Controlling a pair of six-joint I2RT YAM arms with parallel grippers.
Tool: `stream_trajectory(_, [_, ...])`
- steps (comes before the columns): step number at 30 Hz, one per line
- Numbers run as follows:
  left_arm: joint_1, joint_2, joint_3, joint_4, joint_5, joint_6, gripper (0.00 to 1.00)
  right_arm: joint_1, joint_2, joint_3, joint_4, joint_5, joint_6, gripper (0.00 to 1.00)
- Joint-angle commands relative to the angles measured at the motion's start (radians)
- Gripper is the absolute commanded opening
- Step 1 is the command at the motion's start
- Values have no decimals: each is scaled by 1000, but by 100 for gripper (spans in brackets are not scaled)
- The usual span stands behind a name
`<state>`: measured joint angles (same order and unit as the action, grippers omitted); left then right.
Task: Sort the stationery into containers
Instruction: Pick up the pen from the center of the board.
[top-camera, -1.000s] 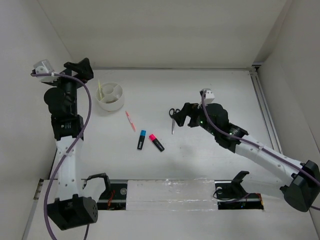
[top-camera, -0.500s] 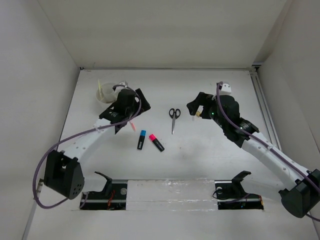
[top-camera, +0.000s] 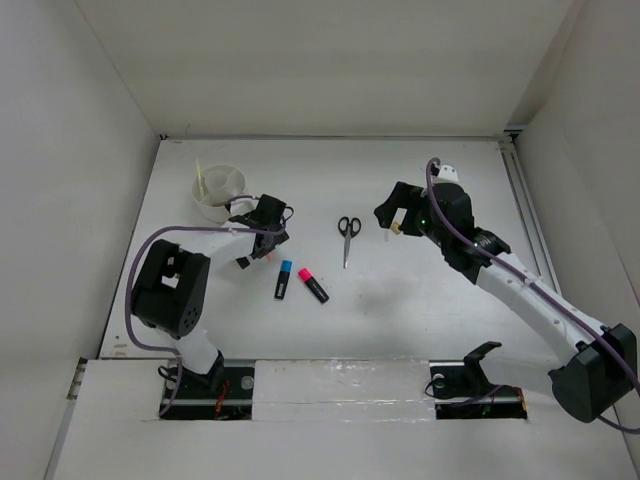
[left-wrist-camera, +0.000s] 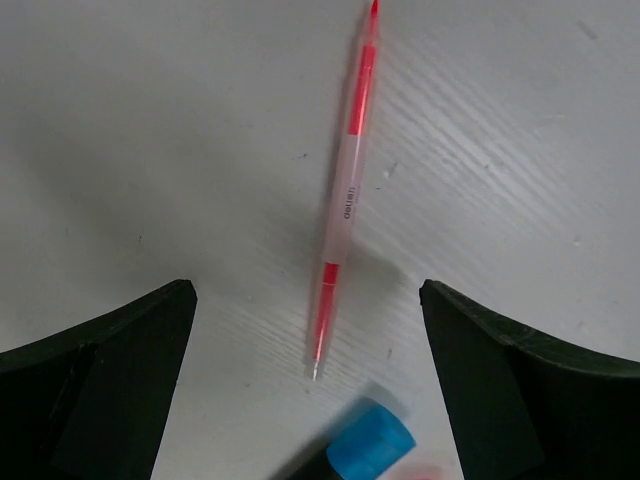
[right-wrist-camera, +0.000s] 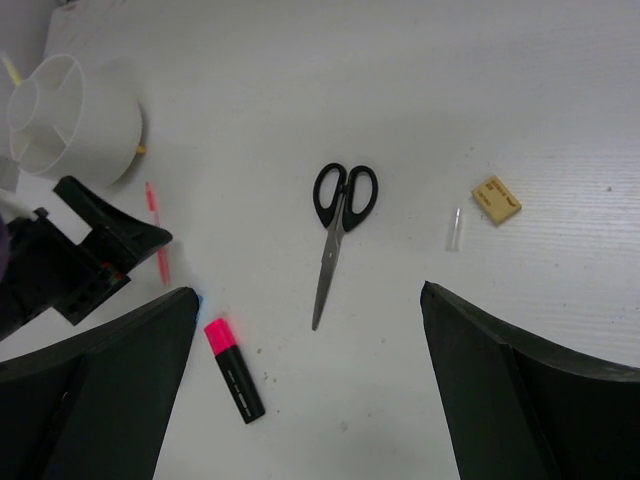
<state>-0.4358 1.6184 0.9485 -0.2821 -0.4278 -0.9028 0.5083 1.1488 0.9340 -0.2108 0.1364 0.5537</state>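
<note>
Both jaws spread, empty; pink pen (left-wrist-camera: 344, 200) top cut off; blue cap (left-wrist-camera: 370, 445) half-seen.

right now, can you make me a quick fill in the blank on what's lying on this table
1. The scissors have ___ handles.
2. The pen sticking out of the white bowl is ___.
3. The left hand above the pink pen is ___, with nothing in its grip.

Missing words: black; yellow; open
</note>
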Motion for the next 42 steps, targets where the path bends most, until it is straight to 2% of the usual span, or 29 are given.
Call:
stream_trajectory(1, [6, 37, 30, -15, -32, -24, 92, -11, -12, 9, 47, -46, 3, 99])
stream_trajectory(4, [17, 61, 30, -15, -32, -24, 87, -11, -12, 9, 47, -46, 3, 99])
stream_trajectory(8, [17, 81, 41, -15, -32, -24, 74, -11, -21, 0, 47, -46, 3, 99])
stream_trajectory(9, [17, 95, 41, -25, -32, -24, 64, -22, -30, 0, 47, -55, 3, 99])
stream_trajectory(12, [17, 133, 62, -34, -8, -15, 55, -33, -40, -9, 47, -75, 3, 99])
stream_trajectory(13, [17, 144, 76, -49, -8, -15, 46, -42, -40, -9, 47, -75, 3, 99])
stream_trajectory(16, [17, 182, 102, -69, 10, -4, 38, -60, -64, -20, 47, -96, 3, 99])
stream_trajectory(19, [17, 210, 124, -95, 11, 5, 35, -70, -93, -29, 47, -132, 3, 99])
stream_trajectory(21, [26, 210, 124, -106, 35, 5, 29, -82, -107, -38, 47, -147, 12, 99])
stream_trajectory(22, [26, 210, 124, -106, 35, 18, 20, -91, -118, -38, 47, -156, 12, 98])
stream_trajectory(25, [26, 210, 115, -115, 60, 42, 7, -103, -129, -38, 47, -191, 12, 98])
stream_trajectory(26, [26, 210, 115, -126, 72, 42, 0, -112, -138, -38, 47, -202, 12, 98])
stream_trajectory(34, [26, 155, 93, -69, 167, 165, 0, -160, -109, -29, 47, -285, -20, 98])
stream_trajectory(35, [13, 99, 84, -60, 176, 204, 0, -160, -95, -29, 47, -285, -20, 98])
stream_trajectory(38, [-38, -24, 134, -109, 91, 225, 0, -160, -12, -20, 47, -285, -46, 95])
stream_trajectory(42, [-38, -153, 194, -180, 77, 249, 0, -160, 100, 28, 18, -210, -55, 93])
